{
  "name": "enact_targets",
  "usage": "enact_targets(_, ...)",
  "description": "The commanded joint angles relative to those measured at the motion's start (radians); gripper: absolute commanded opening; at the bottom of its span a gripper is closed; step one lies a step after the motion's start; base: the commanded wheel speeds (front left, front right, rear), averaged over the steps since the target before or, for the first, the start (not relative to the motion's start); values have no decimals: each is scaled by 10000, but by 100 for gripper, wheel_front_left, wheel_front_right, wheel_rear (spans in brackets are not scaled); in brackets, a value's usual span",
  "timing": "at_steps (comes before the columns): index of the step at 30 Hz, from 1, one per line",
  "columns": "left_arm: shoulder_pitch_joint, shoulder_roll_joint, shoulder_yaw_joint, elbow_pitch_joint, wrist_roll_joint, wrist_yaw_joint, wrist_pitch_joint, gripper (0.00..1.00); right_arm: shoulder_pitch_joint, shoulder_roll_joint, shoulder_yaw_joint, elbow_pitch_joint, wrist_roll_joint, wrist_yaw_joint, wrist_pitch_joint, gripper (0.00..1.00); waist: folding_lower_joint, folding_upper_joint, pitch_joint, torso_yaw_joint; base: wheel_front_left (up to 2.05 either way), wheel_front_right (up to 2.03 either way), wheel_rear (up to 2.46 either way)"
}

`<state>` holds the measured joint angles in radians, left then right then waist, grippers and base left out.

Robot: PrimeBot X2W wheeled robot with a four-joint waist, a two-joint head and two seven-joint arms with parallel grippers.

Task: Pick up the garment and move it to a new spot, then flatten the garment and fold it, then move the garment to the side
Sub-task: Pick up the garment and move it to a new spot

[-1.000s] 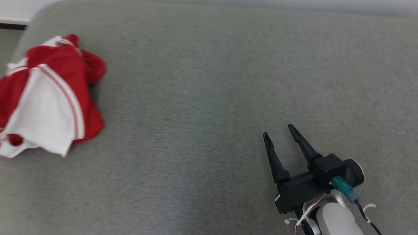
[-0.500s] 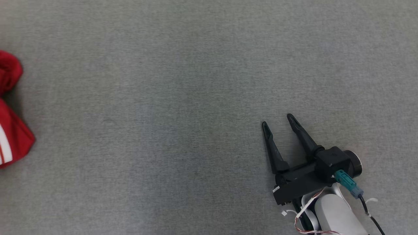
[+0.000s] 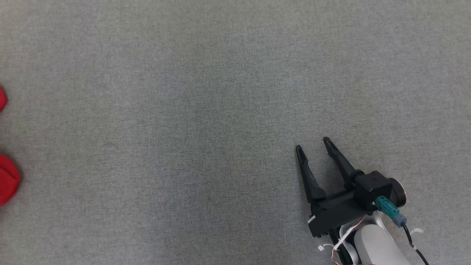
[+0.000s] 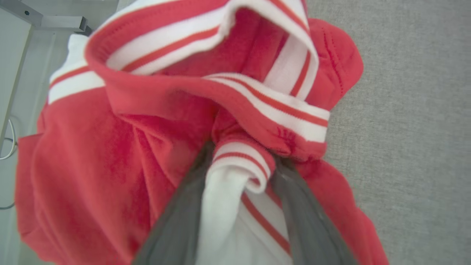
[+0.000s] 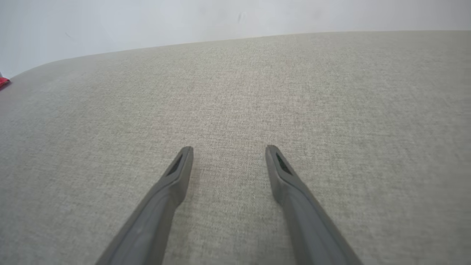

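The garment [image 4: 110,147] is a crumpled red top with white, red-striped bands, lying at the left edge of the grey surface. My left gripper [image 4: 243,154] has a finger on each side of a rolled white fold, both touching it. Its tips are buried in the cloth, and whether they pinch it I cannot tell. In the head view only red scraps of the garment [image 3: 8,178] show at the left border. My right gripper [image 3: 312,145] hovers open over bare surface at the lower right, far from the garment. The right wrist view shows the right gripper [image 5: 229,148] with nothing between its fingers, and a sliver of the garment [image 5: 3,82].
The grey fabric surface [image 3: 206,110] stretches wide between the garment and my right gripper. Its rounded far edge [image 5: 110,53] meets a pale wall. Beyond its left edge stand a metal frame [image 4: 55,22] and a thin cable [image 4: 7,147].
The head camera has swung right, so the garment has slid from the upper left to the left border. The right gripper has shifted a little and stays open.
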<state>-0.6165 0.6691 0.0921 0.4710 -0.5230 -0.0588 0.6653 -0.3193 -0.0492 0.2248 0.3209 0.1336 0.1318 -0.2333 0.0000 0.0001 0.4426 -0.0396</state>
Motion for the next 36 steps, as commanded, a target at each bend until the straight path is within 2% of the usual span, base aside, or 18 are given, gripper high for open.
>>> enact_targets(1,133,-34,25,9,-1,1,-202,0,156,-18,-55,46,1,-21,-3,100,0,-1,-165,15,0,0,0)
enact_targets(10,-534,64,-183,-788,-181,-449,-1162,0,385,-18,219,445,493,-21,-118,100,0,-1,-1390,165,0,0,0)
enact_targets(16,-1342,-193,-834,-1919,-318,-634,-1486,0,594,-20,414,820,934,-21,-220,100,0,-1,-2484,63,0,0,0)
enact_targets(22,-2064,-863,-1628,-2695,-392,-647,-1523,0,771,-20,497,1155,1217,-21,-261,100,0,-1,-3354,-271,0,0,0)
enact_targets(27,-2743,-1683,-2336,-3178,-660,-688,-1667,0,955,-22,598,1336,1381,-21,-306,100,0,-1,-4025,-874,0,0,0)
enact_targets(36,-3661,-3121,-3406,-3339,-1190,-707,-2374,0,1074,-18,689,1336,1512,-21,-316,100,0,-1,-4154,-2169,0,0,0)
